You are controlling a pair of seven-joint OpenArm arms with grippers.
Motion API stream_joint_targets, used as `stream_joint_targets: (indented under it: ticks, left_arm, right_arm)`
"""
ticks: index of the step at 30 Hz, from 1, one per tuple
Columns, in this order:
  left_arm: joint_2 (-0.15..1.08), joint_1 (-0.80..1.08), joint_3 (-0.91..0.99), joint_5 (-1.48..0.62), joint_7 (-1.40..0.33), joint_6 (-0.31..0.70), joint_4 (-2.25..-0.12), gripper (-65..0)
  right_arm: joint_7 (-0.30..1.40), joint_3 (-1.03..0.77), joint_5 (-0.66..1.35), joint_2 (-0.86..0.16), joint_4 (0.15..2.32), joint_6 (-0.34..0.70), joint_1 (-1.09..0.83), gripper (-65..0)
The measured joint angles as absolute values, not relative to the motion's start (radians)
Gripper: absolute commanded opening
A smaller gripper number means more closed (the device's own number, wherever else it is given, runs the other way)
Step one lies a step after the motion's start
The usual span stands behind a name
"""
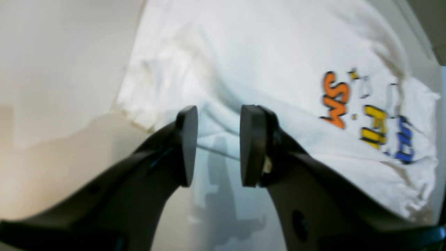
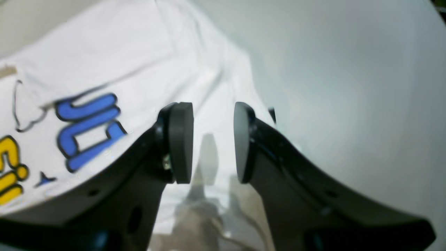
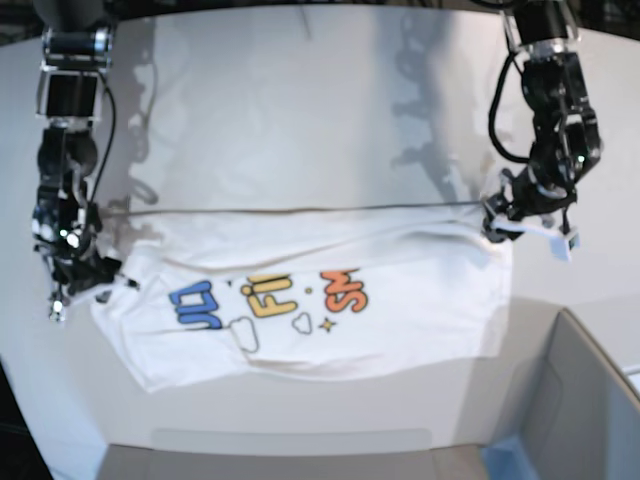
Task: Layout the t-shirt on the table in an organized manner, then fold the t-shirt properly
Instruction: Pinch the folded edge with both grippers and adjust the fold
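The white t-shirt [image 3: 400,300] lies spread on the white table [image 3: 300,120], print side up, with blue, yellow and orange-red lettering. Its edges are wrinkled. At the shirt's right corner in the base view, my left gripper [image 3: 497,222] hovers well above the cloth. The left wrist view shows that gripper [image 1: 218,118] open over the t-shirt [image 1: 261,52], with nothing between its pads. My right gripper [image 3: 95,285] sits at the shirt's left corner. It [image 2: 213,115] is open too, empty, above the t-shirt [image 2: 104,62] near a small black tag [image 2: 271,114].
A grey box [image 3: 590,400] with a blue corner [image 3: 505,455] stands at the front right, close to the shirt's lower right corner. A thin dark seam [image 3: 300,210] crosses the table just behind the shirt. The table's front edge [image 3: 290,440] runs below the shirt.
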State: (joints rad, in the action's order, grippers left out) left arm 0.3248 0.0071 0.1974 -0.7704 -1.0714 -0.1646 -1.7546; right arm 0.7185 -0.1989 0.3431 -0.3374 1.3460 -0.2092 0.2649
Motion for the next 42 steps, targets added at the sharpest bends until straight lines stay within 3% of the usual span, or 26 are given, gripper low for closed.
stream_joint_targets:
  ticks: [11,25,31,36,42]
  left_arm:
    - [0.334,0.002,0.094,-0.774,-1.05,-0.162,-1.626,-42.0]
    - [0.336,-0.011,0.094,-0.776,-1.024,-0.165,-1.625,-42.0]
    - [0.403,-0.01,0.089,-0.771,-1.029,-0.329,-1.625,-42.0]
    - [0.402,-0.023,0.089,-0.779,-1.121,-0.329,-1.623,-42.0]
    - [0.381,-0.033,0.09,-0.776,-1.114,-0.326,-1.623,-42.0]
  right_arm:
    - [0.719,-0.189,0.345,-0.221,1.4,-0.202,0.211,-44.9]
    - [0.717,-0.187,0.351,-0.229,1.4,-0.201,0.197,-44.9]
    - [0.717,-0.187,0.352,-0.229,1.399,-0.201,0.197,-44.9]
    - [0.717,-0.187,0.352,-0.229,1.399,-0.201,0.198,-44.9]
    - [0.717,-0.187,0.352,-0.227,1.399,-0.201,0.202,-44.9]
